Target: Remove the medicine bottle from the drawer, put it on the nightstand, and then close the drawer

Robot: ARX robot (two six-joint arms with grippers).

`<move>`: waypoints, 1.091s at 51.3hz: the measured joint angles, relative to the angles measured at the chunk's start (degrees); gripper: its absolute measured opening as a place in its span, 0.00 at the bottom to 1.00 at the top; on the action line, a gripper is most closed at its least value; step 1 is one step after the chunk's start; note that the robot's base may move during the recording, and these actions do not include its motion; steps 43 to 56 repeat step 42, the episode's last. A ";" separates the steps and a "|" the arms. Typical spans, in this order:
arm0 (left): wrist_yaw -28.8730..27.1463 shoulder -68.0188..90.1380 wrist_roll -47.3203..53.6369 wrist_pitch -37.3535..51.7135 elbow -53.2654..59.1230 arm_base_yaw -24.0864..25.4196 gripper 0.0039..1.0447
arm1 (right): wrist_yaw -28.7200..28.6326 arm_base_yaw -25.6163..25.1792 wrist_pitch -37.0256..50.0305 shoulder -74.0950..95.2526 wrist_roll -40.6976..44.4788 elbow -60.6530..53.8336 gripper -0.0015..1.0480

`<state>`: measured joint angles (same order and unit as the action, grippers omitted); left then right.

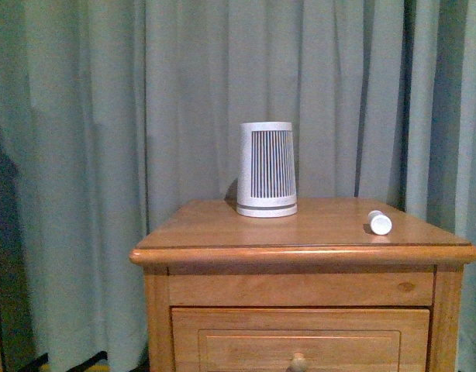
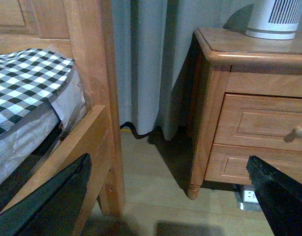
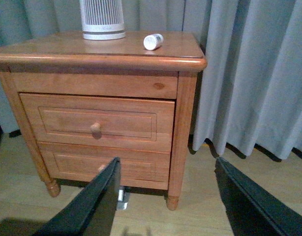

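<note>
Nightstand (image 1: 222,225) top: medicine bottle (image 1: 379,222) lying.

A home bedroom; a wooden bed frame (image 2: 99,98) with a checked mattress (image 2: 28,78); a nightstand (image 1: 300,291) before long curtains (image 1: 145,101).

drawer (image 1: 300,341) cut off below, drawer interior hidden

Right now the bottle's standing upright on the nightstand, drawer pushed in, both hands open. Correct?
Not quite: the medicine bottle lies on its side on the nightstand, as the right wrist view shows. The drawer looks pushed in, and both the left hand and right hand are open.
</note>
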<state>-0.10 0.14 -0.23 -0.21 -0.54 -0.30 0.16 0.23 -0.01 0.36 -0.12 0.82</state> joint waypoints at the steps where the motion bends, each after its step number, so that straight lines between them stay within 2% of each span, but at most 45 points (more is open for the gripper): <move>1: 0.00 0.00 0.00 -0.02 0.00 0.00 0.94 | -0.02 0.00 0.00 0.00 0.00 0.00 0.65; 9: 0.00 0.00 0.00 -0.02 0.00 0.00 0.94 | -0.02 0.00 0.00 0.00 0.00 0.00 0.89; 12: 0.00 0.00 0.00 -0.02 0.00 0.00 0.94 | -0.02 0.00 0.00 0.00 -0.02 0.00 0.95; 56: 0.00 0.00 0.00 -0.02 0.00 0.00 0.94 | -0.02 0.00 0.00 0.00 -0.02 0.00 0.93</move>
